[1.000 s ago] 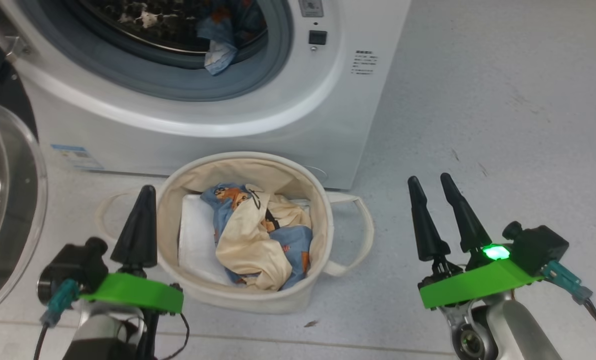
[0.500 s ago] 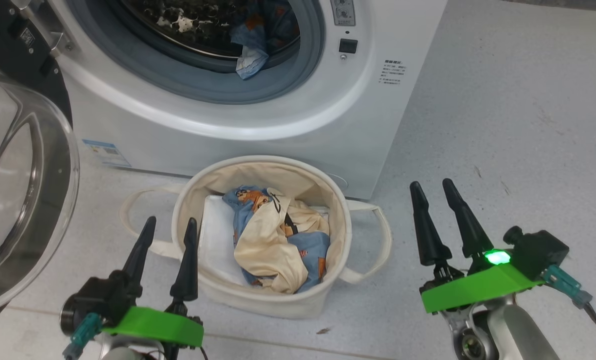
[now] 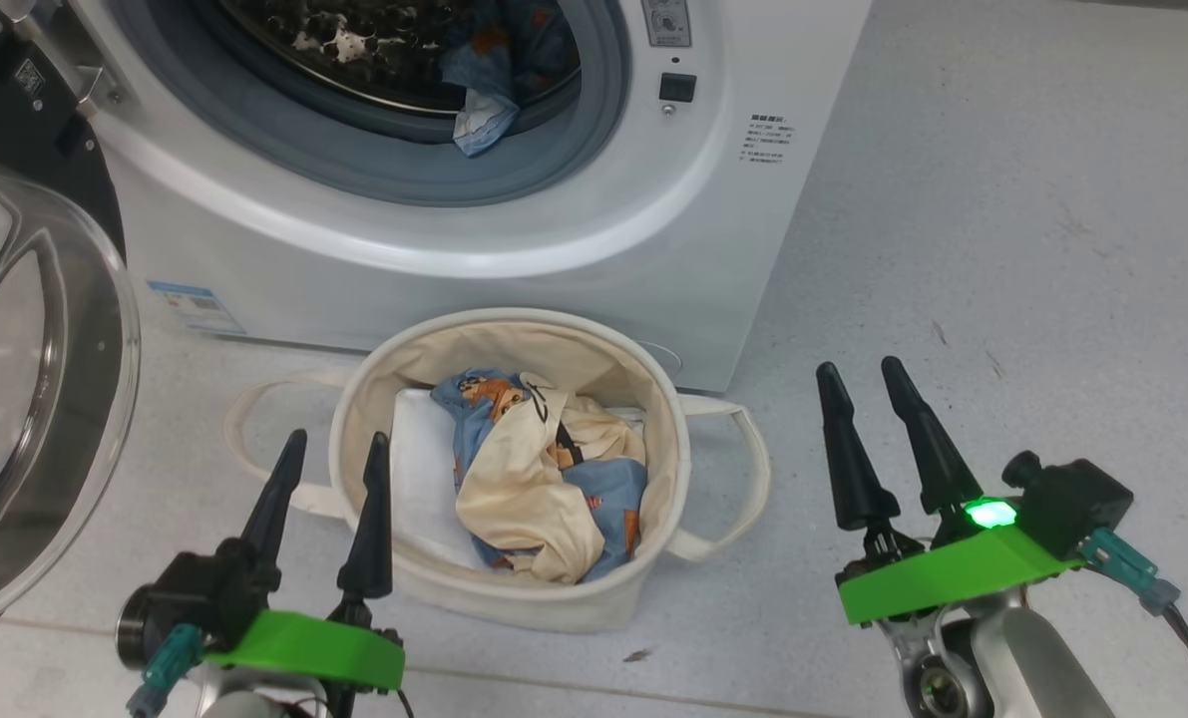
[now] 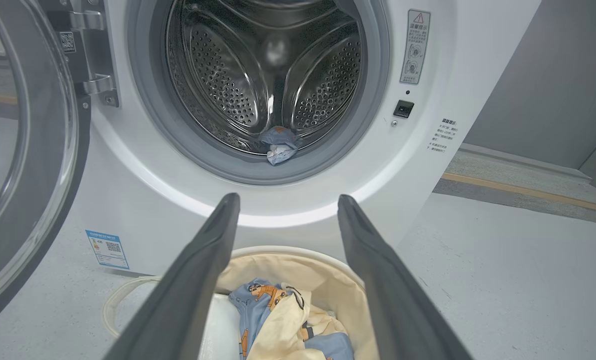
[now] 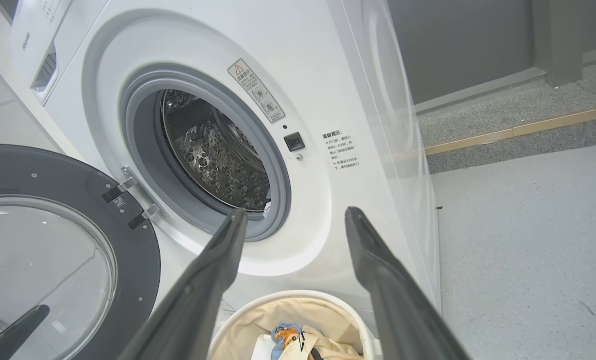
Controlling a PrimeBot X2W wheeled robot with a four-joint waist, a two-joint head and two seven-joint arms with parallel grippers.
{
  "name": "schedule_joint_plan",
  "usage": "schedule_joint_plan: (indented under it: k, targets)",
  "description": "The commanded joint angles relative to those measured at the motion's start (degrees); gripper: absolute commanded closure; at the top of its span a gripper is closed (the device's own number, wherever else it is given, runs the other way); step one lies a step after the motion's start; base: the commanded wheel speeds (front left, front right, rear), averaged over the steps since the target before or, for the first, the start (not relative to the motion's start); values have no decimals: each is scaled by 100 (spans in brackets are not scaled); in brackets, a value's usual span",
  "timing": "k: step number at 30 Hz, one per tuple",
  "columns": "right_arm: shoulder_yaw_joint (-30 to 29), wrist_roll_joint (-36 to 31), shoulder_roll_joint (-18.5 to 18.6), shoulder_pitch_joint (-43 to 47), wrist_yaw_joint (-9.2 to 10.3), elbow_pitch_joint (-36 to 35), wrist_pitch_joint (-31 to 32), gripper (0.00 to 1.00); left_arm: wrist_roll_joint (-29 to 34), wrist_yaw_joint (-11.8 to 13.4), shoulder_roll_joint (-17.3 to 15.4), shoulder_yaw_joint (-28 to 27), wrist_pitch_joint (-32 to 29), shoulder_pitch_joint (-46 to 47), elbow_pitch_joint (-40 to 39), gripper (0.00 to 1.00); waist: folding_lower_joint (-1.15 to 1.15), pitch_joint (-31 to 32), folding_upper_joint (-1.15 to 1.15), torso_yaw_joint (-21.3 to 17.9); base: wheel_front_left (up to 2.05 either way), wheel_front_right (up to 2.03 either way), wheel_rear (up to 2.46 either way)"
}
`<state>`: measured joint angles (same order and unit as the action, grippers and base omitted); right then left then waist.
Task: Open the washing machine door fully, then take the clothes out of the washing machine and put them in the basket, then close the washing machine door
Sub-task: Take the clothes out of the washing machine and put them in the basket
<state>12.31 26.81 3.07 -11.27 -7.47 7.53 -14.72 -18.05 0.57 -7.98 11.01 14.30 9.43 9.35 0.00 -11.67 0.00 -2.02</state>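
The washing machine (image 3: 574, 229) stands with its door (image 3: 45, 419) swung open to the left. A blue printed garment (image 3: 484, 90) hangs over the grey gasket at the drum's mouth, and the left wrist view shows it as clothes (image 4: 279, 147) low in the drum. More blue and cream clothes (image 3: 544, 489) lie in the cream basket (image 3: 514, 598) in front of the machine. My left gripper (image 3: 336, 439) is open and empty just left of the basket's near rim. My right gripper (image 3: 860, 367) is open and empty over the floor to the basket's right.
A flat white folded sheet (image 3: 419, 479) lies in the basket under the clothes. The basket's loop handles (image 3: 743, 469) spread out on the grey floor. A yellow floor strip (image 4: 528, 192) and a grey wall lie to the machine's right.
The left gripper was shut beside the basket's left rim and has opened, drawing back toward me. The camera shifted slightly. The right gripper and the clothes have stayed put.
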Motion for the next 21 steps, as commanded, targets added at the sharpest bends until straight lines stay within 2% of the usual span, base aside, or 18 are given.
schedule_joint_plan:
  k: [1,14,21]
  targets:
    - [124,20,-19,-49,-2,-174,-28,0,85,27,-29,-188,67,167,-206,0,0,-7,0,-5,0,0,0]
    - [139,-31,-19,-126,-2,-232,-28,0,77,-27,-20,-263,69,457,-142,0,0,-295,0,-25,0,0,0]
    - [165,-101,-19,-282,-2,-272,-28,0,-17,-349,-207,-184,-247,1384,530,0,0,-787,0,-85,0,0,0]
